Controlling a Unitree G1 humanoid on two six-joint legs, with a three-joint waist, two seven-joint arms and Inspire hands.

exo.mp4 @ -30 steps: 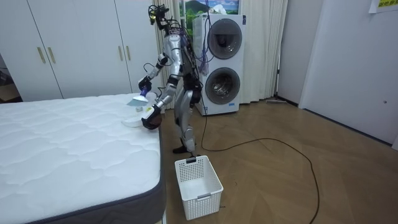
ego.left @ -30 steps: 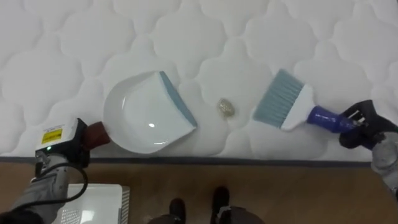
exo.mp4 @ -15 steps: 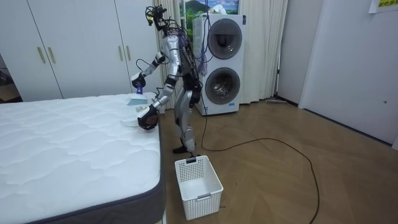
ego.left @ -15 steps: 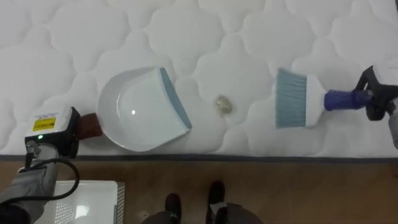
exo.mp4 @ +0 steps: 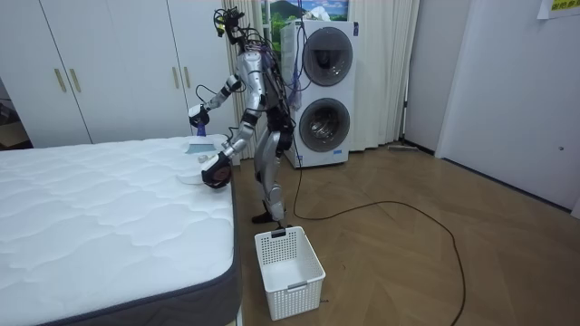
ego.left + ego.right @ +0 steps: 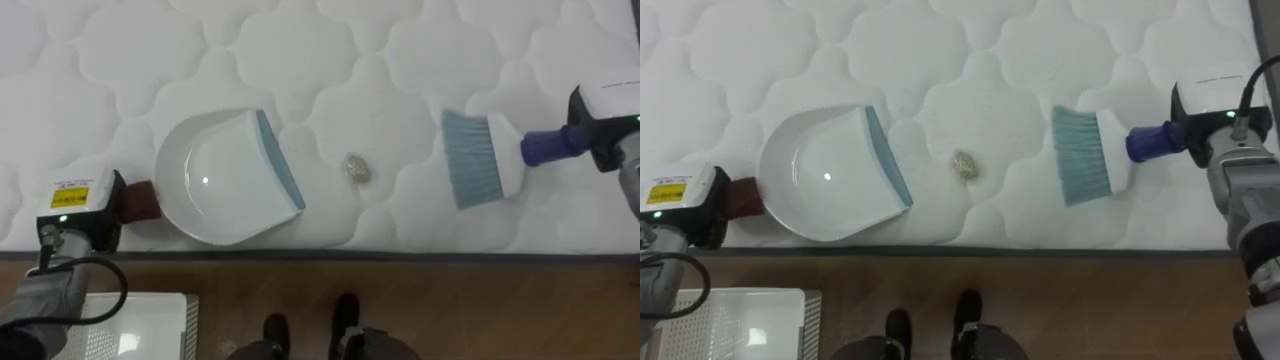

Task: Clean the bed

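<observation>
A white dustpan (image 6: 220,185) with a blue lip lies on the white quilted mattress (image 6: 330,60) near its front edge, mouth facing right. My left hand (image 6: 78,208) is shut on its dark red handle (image 6: 140,200). A small greyish crumb of debris (image 6: 358,170) lies on the mattress between the dustpan and the brush. To its right is a hand brush (image 6: 472,160) with pale blue bristles resting on the mattress. My right hand (image 6: 603,118) is shut on its blue handle (image 6: 545,146). In the room view I stand at the bed's (image 5: 109,217) side edge, leaning over it.
The mattress edge (image 6: 400,255) runs along the bottom, with wood floor below it. A white slatted basket (image 5: 290,261) stands on the floor by the bed, its corner showing at lower left (image 6: 140,325). A stacked washer and dryer (image 5: 322,91) stand behind me.
My right hand has risen and swung the brush round, so its handle now points up and right and the bristles sit further right of the debris. The dustpan barely shifted left.
</observation>
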